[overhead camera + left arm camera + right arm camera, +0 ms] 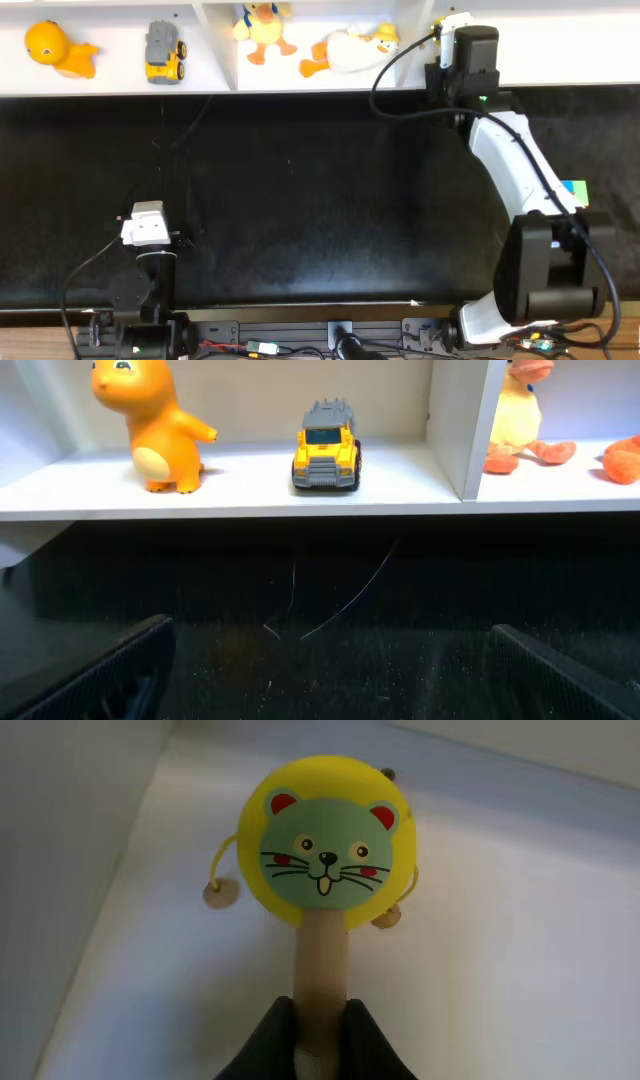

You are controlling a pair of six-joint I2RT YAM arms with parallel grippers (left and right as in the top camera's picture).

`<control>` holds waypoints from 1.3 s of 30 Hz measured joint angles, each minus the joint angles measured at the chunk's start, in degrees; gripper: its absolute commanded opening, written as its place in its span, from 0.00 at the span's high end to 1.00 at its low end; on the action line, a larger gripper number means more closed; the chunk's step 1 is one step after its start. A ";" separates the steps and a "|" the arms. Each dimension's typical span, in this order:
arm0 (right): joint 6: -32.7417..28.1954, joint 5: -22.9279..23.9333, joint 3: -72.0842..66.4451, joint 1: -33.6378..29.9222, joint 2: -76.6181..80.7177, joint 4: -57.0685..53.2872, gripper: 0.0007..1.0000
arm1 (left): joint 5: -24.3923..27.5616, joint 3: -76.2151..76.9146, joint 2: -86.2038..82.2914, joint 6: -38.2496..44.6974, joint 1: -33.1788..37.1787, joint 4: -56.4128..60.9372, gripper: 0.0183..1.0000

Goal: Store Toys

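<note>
A yellow hand drum toy [328,850] with a green cat face and a wooden handle lies inside the rightmost white shelf compartment. My right gripper [320,1042] is shut on its handle; in the top view that gripper [455,45] sits in the left part of that compartment. An orange figure [58,48], a yellow and grey toy truck [164,52], a plush duck [264,30] and a white plush duck [352,50] rest in the shelf. My left gripper [330,660] stands open low over the black mat, facing the truck [326,450] and orange figure [150,422].
White dividers [460,430] split the shelf [120,88] into compartments. The black mat [300,200] covers the table in front. A small blue and green object [574,190] lies at the right, beside the right arm.
</note>
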 measured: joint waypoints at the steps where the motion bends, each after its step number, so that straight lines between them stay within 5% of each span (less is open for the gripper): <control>1: 0.15 -0.02 0.00 0.00 0.02 0.31 0.84 | 0.00 0.00 0.00 0.00 0.00 0.00 0.00; 29: 2.23 -3.10 0.04 -2.64 3.65 3.74 0.80 | 0.00 0.00 0.00 0.00 0.00 0.00 0.00; 35: 2.80 -4.28 0.04 -2.62 3.69 3.78 0.66 | 0.00 0.00 0.00 0.00 0.00 0.00 0.00; 39: 2.67 -4.50 0.04 -2.60 3.76 3.85 0.65 | 0.00 0.00 0.00 0.02 0.00 0.00 0.00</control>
